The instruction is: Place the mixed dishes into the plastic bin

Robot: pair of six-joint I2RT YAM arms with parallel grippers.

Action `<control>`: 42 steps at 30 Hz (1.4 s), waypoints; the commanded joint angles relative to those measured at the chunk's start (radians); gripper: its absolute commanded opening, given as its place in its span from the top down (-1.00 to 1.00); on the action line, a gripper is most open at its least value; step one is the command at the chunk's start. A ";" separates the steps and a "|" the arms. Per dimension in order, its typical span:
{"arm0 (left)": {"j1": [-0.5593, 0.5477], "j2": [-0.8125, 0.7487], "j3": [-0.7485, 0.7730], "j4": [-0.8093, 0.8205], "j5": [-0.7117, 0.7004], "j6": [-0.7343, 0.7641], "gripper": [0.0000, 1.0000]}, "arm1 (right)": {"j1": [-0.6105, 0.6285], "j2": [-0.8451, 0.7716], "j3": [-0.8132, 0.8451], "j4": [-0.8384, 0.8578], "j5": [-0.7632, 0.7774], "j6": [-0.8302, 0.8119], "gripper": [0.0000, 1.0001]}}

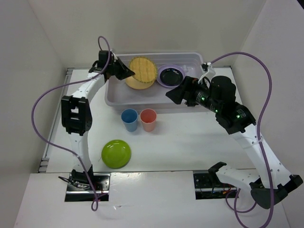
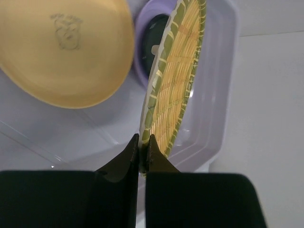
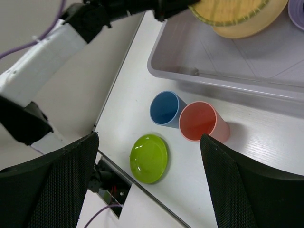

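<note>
Nearest the arm bases, the lime green plate lies flat on the white worktop, on the left arm's side. Beyond it, the blue cup and the coral-red cup stand upright side by side, mouths up, just in front of the near wall of the plastic bin. The right gripper hangs above the bin's near right part with its jaws spread wide and nothing between them. Inside the bin, the pale orange plate sits at the left, with the woven disc over it. Whether the two touch cannot be told. The left gripper is pinched tight on the disc's rim. To the right, further back in the bin, the lilac plate holds the black plate.
</note>
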 commanded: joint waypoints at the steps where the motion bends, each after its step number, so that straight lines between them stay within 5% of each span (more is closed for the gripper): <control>1: -0.017 0.086 0.060 -0.004 -0.037 0.009 1.00 | -0.006 -0.036 -0.009 0.043 -0.015 0.000 -0.83; 13: -0.027 0.338 0.288 -0.084 -0.162 -0.041 1.00 | -0.016 -0.045 -0.027 0.023 -0.025 0.000 -0.83; 20: 0.016 0.335 0.190 0.047 -0.096 -0.147 0.97 | -0.025 -0.045 -0.027 0.023 -0.025 0.000 -0.83; 24: 0.035 0.349 0.222 0.007 -0.099 -0.137 0.58 | -0.025 -0.045 -0.027 0.023 -0.025 0.000 -0.83; 26: 0.035 0.337 0.180 0.031 -0.099 -0.137 -0.01 | -0.025 -0.045 -0.027 0.023 -0.025 0.000 -0.83; 30: 0.055 0.315 0.219 -0.007 -0.119 -0.101 -0.43 | -0.025 -0.045 -0.041 0.023 -0.044 0.000 -0.83; 34: 0.064 0.282 0.281 -0.091 -0.131 -0.072 -0.72 | -0.025 -0.054 -0.119 0.023 -0.091 -0.009 -0.85; 42: 0.098 0.142 0.261 -0.119 -0.080 -0.058 -0.83 | 0.063 -0.145 -0.401 0.099 -0.137 0.060 -0.85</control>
